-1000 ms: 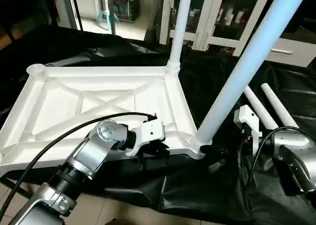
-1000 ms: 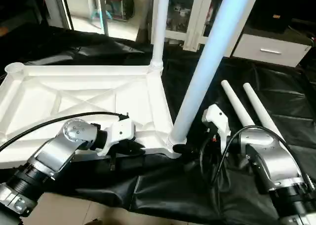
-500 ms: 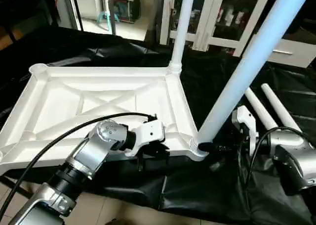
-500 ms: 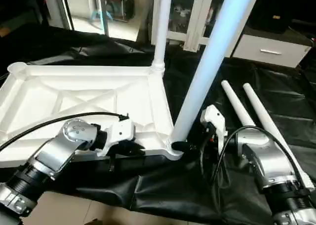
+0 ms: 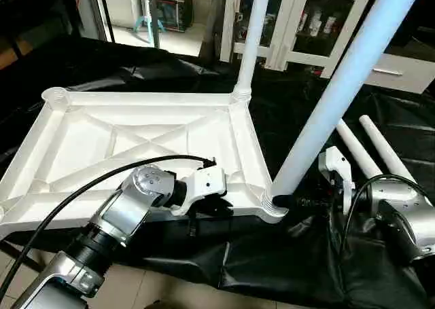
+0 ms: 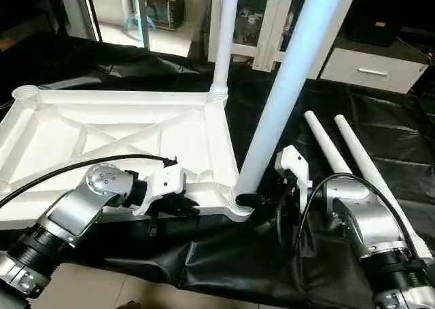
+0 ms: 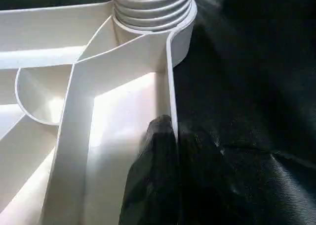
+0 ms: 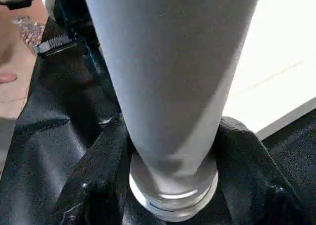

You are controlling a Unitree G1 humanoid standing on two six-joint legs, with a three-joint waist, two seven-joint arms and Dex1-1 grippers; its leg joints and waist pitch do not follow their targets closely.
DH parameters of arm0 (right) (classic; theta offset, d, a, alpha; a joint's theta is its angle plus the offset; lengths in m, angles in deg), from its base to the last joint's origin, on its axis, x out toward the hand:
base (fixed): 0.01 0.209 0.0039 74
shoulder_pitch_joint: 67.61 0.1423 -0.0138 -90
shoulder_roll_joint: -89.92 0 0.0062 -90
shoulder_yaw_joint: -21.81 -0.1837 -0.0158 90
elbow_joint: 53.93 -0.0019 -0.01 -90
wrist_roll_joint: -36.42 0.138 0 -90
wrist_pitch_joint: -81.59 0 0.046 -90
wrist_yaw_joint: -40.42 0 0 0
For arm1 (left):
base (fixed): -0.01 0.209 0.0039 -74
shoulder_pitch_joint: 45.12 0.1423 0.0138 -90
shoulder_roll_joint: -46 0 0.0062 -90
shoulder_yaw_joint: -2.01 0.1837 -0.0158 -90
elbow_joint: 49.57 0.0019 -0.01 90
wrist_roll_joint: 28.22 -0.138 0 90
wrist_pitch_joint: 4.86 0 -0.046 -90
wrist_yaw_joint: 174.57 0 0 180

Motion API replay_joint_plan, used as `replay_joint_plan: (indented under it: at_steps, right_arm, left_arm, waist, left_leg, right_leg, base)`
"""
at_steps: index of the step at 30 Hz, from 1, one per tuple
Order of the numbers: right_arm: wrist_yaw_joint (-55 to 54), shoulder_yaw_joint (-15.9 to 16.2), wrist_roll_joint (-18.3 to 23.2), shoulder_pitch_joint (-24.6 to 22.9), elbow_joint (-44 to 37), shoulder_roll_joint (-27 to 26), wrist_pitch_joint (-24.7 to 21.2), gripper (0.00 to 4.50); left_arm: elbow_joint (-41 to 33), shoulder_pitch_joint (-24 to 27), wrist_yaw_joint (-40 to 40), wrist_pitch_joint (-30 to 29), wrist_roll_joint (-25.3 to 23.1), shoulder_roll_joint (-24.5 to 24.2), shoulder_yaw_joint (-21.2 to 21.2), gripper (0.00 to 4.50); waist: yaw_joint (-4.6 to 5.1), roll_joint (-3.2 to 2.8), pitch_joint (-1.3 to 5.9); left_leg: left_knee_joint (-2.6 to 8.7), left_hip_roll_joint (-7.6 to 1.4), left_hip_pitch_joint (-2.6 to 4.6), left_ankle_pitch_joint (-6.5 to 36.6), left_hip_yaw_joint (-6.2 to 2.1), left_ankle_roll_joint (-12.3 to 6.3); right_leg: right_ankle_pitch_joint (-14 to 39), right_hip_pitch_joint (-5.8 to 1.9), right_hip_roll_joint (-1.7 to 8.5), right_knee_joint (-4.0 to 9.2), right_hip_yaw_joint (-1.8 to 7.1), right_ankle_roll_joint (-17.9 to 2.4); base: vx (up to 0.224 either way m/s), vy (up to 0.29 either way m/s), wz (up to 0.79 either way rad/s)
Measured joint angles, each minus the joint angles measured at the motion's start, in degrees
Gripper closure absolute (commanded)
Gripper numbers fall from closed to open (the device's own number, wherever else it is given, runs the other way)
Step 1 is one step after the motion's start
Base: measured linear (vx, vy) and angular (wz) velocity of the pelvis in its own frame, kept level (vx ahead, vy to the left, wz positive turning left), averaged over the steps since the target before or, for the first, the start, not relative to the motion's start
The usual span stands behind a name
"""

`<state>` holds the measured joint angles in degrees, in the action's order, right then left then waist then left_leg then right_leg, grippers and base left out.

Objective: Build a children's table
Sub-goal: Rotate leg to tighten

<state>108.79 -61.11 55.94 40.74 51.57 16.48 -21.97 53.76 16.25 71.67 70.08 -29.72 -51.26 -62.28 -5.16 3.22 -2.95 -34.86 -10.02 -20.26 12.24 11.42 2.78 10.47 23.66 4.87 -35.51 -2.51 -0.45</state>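
The children's table top (image 5: 81,142) lies upside down on black cloth, ribbed underside facing up. One white leg (image 5: 252,37) stands in the far right corner socket. A second leg (image 5: 340,85) leans up out of the near right socket (image 5: 274,206). My right gripper (image 5: 284,201) has its black fingers (image 8: 101,178) closed on both sides of that leg's base (image 8: 173,136). My left gripper (image 5: 204,210) is shut on the top's near rim (image 7: 170,96), its fingers (image 7: 158,160) pinching the thin wall. Two loose legs (image 5: 358,151) lie on the cloth to the right.
Black cloth (image 5: 285,268) covers the work surface and hangs over its near edge. A white glass-door cabinet (image 5: 306,24) stands behind, with a drawer unit (image 5: 401,71) to its right. The far left corner socket (image 5: 53,95) holds nothing.
My right gripper has stayed at the near leg's base and its fingers have closed around it. The leg now stands slightly more upright. The left gripper keeps its hold on the rim.
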Motion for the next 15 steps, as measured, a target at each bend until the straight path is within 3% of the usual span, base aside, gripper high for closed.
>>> replay_joint_plan:
  at_steps: [4, 7, 9, 10, 15]
  right_arm:
    - [-10.2, 0.0, -3.1, 1.8, 3.0, -4.7, 2.5, 2.45]
    - [-18.1, -0.9, -4.2, 2.3, 3.9, -7.8, 1.5, 2.50]
    - [-27.2, -3.3, -4.8, 2.9, 4.4, -13.0, -1.2, 2.52]
    - [-36.3, -5.0, -6.0, 4.7, 5.8, -18.2, -2.3, 2.53]
    - [-54.1, -7.4, -7.2, 7.8, 8.8, -25.9, -2.5, 2.54]
  left_arm:
    - [2.5, -0.8, -5.0, -1.6, -1.5, 1.6, -1.4, 4.50]
    - [4.3, -1.7, -8.9, -3.4, -2.6, 4.0, -2.1, 4.50]
    - [7.3, -3.6, -13.6, -6.1, -2.9, 6.6, -3.1, 4.50]
    - [10.2, -5.5, -17.5, -8.3, -3.3, 9.2, -4.3, 4.50]
    - [13.4, -7.7, -26.0, -11.8, -3.5, 14.7, -5.7, 4.50]
  waist:
    - [1.15, 0.13, 0.08]
    - [1.78, 0.15, 0.09]
    - [2.05, 0.21, 0.10]
    - [2.53, 0.18, 0.08]
    - [2.63, 0.16, 0.11]
  left_leg:
    - [-0.07, 0.00, 0.21, 0.0, 0.00, 0.30]
    - [-0.07, 0.01, 0.27, 0.0, -0.04, 0.33]
    - [-0.04, 0.02, 0.27, 0.0, -0.10, 0.37]
    - [-0.07, 0.02, 0.23, -0.1, -0.12, 0.44]
    - [0.00, 0.04, 0.21, -0.1, -0.16, 0.40]
  right_leg:
    - [-0.1, -0.22, 0.00, -0.12, 0.03, -0.2]
    - [-0.1, -0.35, 0.00, -0.05, 0.02, -0.1]
    - [-0.1, -0.43, -0.03, 0.02, 0.00, 0.1]
    - [-0.1, -0.34, -0.03, 0.03, -0.01, 0.1]
    - [-0.5, -0.28, 0.02, 0.29, -0.11, -0.2]
  base:
    - [0.000, 0.000, 0.00]
    - [0.000, 0.000, 0.00]
    - [0.000, 0.000, 0.00]
    - [0.000, 0.000, 0.00]
    - [0.000, 0.000, 0.00]
